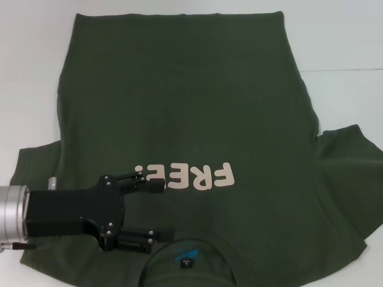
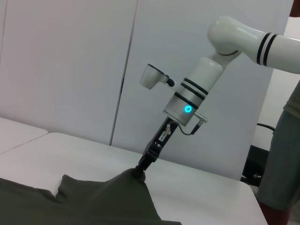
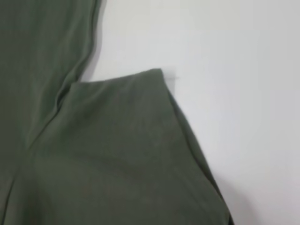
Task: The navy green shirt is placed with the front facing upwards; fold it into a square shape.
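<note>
The navy green shirt (image 1: 191, 113) lies spread on the white table, front up. Its cream "FREE!" print (image 1: 185, 175) and blue neck label (image 1: 187, 256) are on the near side. My left gripper (image 1: 167, 209) is open and empty. It hovers low over the chest, just left of the collar, between the print and the neckline. My right gripper (image 2: 140, 169) is out of the head view. The left wrist view shows its tip down at the shirt's right edge, where the cloth (image 2: 117, 197) rises to a peak in its closed fingers. The right wrist view shows the right sleeve (image 3: 122, 140) partly lifted off the table.
The white table (image 1: 341, 42) shows bare beyond the shirt on the far left and far right. A white wall panel (image 2: 70, 70) stands behind the table. A person in grey clothing (image 2: 281, 164) stands at the table's far right side.
</note>
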{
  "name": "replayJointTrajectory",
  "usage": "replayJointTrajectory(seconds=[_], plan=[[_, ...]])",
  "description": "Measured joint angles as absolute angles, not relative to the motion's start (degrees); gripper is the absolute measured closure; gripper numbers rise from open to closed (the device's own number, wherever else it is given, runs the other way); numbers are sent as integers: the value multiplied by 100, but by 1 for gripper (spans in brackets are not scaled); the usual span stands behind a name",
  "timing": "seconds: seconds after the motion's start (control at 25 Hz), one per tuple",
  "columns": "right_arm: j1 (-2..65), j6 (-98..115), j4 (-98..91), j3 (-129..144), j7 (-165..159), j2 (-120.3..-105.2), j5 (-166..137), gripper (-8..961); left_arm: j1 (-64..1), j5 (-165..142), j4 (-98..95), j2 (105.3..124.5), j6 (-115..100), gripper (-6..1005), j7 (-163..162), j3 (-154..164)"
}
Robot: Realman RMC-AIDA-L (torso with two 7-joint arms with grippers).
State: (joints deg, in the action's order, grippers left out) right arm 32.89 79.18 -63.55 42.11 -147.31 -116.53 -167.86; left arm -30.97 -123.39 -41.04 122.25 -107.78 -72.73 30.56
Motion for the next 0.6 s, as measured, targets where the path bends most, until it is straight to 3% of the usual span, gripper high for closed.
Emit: replayJointTrajectory(seconds=[0.36,0.6], plan=[[3311,7747,-6350,4195,-14768,-11576,-16761,934,-3093,-12338,-4105,12244,-10775,64,-7269,3044],[3469,8258,-6651,4230,-14606,-11719,-16478,933,-3093,-12265,-4089,12268,-10759,64,-7260,3039]])
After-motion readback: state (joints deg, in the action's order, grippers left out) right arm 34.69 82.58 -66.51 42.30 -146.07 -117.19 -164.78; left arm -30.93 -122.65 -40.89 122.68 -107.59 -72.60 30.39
